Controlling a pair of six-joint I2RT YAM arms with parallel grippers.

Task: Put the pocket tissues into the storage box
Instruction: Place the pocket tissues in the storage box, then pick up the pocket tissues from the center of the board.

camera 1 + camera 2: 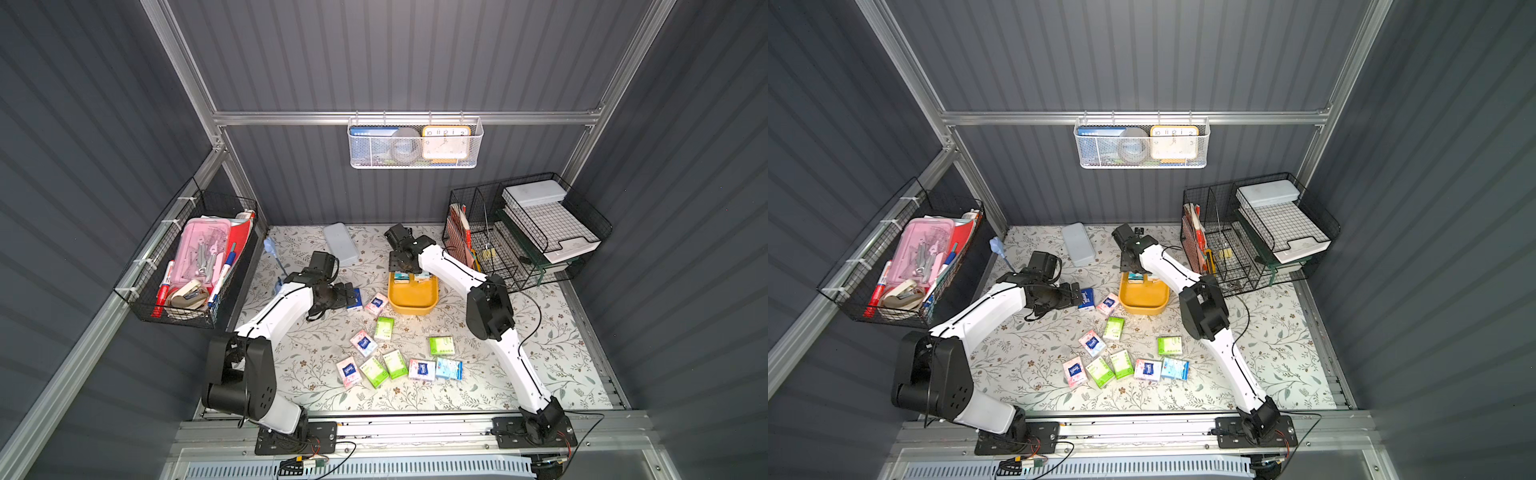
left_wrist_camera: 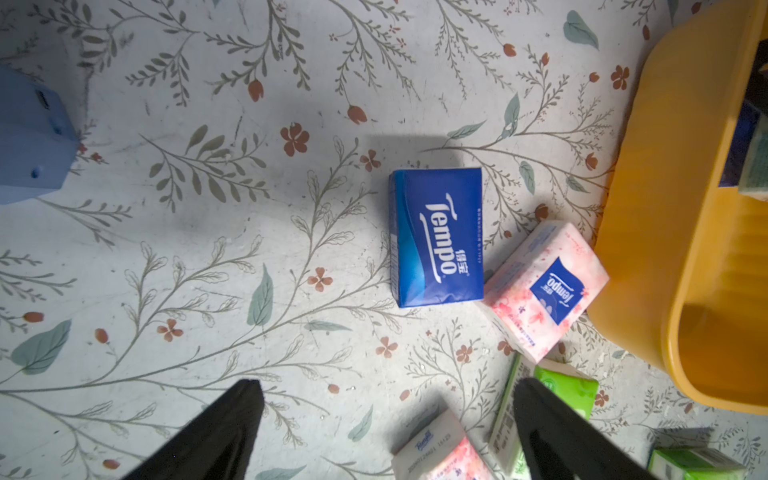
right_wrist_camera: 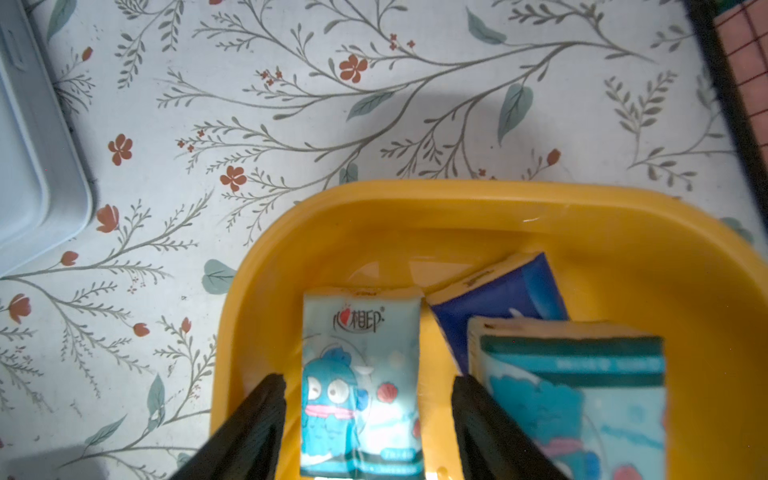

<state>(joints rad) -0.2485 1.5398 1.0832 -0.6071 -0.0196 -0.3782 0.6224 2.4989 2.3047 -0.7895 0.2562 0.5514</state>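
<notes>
My right end effector [image 3: 368, 379] stands apart over the storage box [image 3: 415, 208], with a light blue packet [image 3: 357, 340] lying inside, so I judge it delivered. Next my left end effector [image 2: 388, 382], wide apart, must straddle the dark blue packet [image 2: 436, 237] on the desk [image 2: 208, 249].

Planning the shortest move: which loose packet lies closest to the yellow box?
The pink-white packet at the storage box's corner, beside the dark blue packet; the other pink ones lie farther from it.

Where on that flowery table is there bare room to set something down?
Bare cloth between the right arm and the wire rack, and between the left arm and the loose packets. Crowded in front of the storage box.
</notes>
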